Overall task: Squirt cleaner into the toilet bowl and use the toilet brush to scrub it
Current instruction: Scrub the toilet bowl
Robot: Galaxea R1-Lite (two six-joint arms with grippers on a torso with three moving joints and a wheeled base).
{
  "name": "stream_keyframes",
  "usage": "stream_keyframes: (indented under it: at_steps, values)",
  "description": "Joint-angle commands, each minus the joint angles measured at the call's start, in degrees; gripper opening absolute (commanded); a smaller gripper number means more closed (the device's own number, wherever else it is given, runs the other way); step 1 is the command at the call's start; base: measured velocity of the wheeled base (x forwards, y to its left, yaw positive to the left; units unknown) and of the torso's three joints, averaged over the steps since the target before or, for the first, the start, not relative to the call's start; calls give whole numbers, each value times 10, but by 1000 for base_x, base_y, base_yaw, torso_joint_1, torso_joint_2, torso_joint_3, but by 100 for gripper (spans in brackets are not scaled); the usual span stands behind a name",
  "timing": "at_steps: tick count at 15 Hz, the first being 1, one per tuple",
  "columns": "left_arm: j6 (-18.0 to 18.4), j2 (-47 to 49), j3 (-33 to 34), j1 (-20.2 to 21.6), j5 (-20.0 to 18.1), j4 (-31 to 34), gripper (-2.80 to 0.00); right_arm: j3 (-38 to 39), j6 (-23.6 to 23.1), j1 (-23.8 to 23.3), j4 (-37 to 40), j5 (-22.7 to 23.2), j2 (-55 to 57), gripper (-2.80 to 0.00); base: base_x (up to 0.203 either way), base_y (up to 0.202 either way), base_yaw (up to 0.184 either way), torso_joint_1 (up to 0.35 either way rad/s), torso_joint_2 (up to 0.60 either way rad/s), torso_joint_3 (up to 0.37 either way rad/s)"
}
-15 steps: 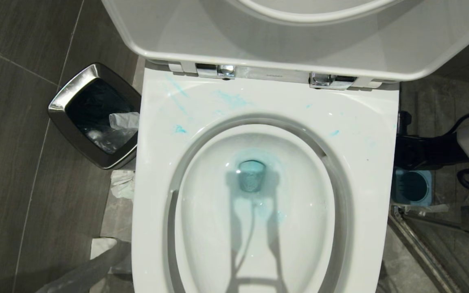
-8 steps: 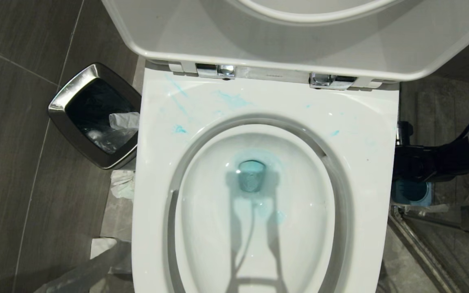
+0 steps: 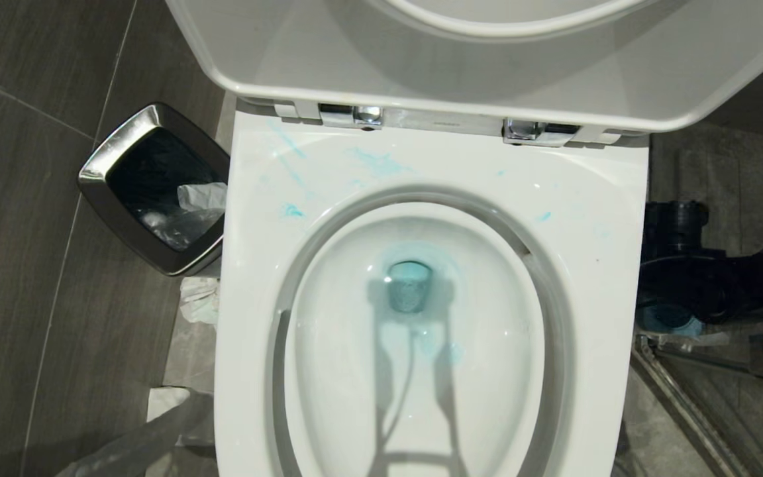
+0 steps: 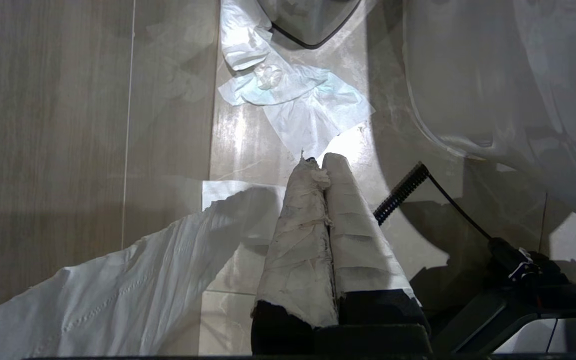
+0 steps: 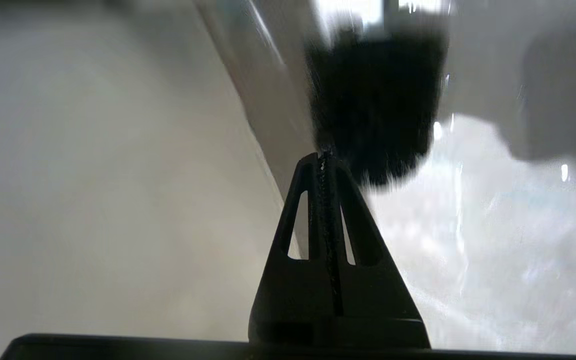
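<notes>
I counted one toilet bowl (image 3: 593, 218), lid raised, with cleaner (image 3: 378, 162) showing as turquoise streaks across the back of its rim and a tint around the drain. One chrome-rimmed bin (image 3: 106, 159) stood on the floor just beside the bowl's left rear corner, with crumpled paper (image 3: 199, 298) below it. One blue holder (image 3: 669, 321) sat on the floor to the bowl's right, largely covered by my right arm (image 3: 706, 271). I could not make out the toilet brush handle in any view.

Two grippers were present. The left gripper (image 4: 318, 162) hung over floor tissue beside the bowl, its paper-wrapped fingers pressed together on nothing. The right gripper (image 5: 324, 159) had its jaws pressed together, empty, with a blurred dark shape just beyond the tips.

Against the frame a second earlier, the right arm had come lower across the holder, which had then been plainly exposed. The bowl, streaks and bin lay unchanged.
</notes>
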Motion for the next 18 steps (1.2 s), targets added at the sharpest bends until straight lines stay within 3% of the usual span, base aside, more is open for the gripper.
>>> stream_keyframes:
  at_steps: [1,9,13,18]
  values:
    - [0,0,4,0,0,0,-280,-7,-1,-5,-3,1,-18,-280,0,0,0,0,0,0]
    - [0,0,4,0,0,2,-280,-38,-52,-21,-7,-2,50,-280,0,0,0,0,0,0]
    - [1,0,4,0,-1,2,-280,-40,-53,-25,-86,-4,77,-280,0,0,0,0,0,0]
    - [1,0,4,0,0,2,-280,-43,-58,-24,-112,-5,98,-280,0,0,0,0,0,0]
